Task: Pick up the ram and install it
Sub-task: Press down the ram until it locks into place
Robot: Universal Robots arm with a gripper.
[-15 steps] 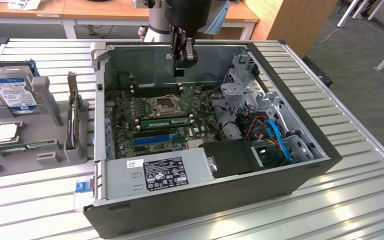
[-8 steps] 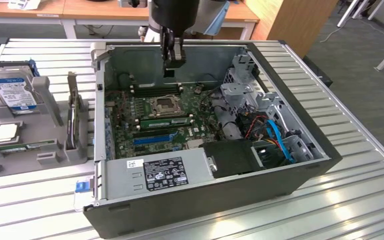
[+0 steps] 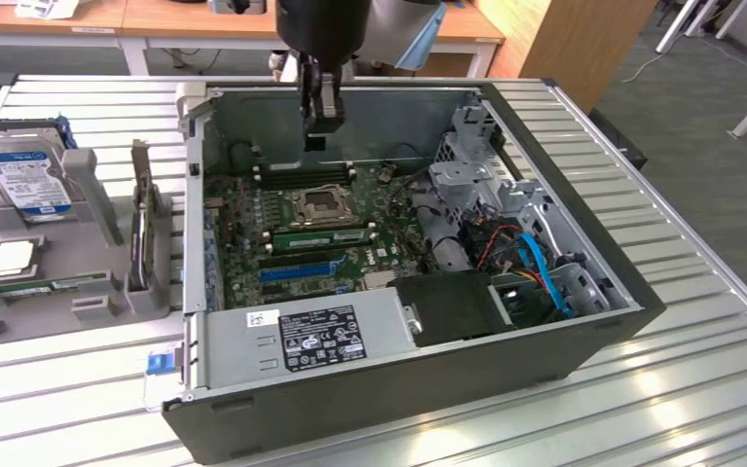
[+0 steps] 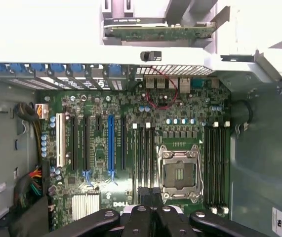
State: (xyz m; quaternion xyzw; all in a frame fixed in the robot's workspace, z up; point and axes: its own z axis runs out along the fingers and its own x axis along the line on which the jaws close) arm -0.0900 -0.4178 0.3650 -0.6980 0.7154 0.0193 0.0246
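My gripper (image 3: 322, 131) hangs shut above the back of the open computer case (image 3: 607, 292), with nothing seen between its fingers. In the wrist view the shut gripper (image 4: 149, 195) sits over the end of the memory slots (image 4: 144, 158) beside the processor socket (image 4: 180, 173). A long green ram stick (image 3: 55, 285) lies in the grey holder (image 3: 88, 311) at the exterior view's left, outside the case. A similar green stick (image 3: 318, 236) stands in a slot just in front of the socket (image 3: 322, 204). Black slots (image 3: 302, 175) (image 4: 215, 163) lie on the socket's other side.
The holder also carries a hard drive (image 3: 17, 175), a square silver processor chip (image 3: 8, 258) and an upright dark card (image 3: 144, 229) (image 4: 158, 30). Inside the case are a power supply (image 3: 308, 336), blue and orange cables (image 3: 543, 272) and a drive cage (image 3: 465, 185).
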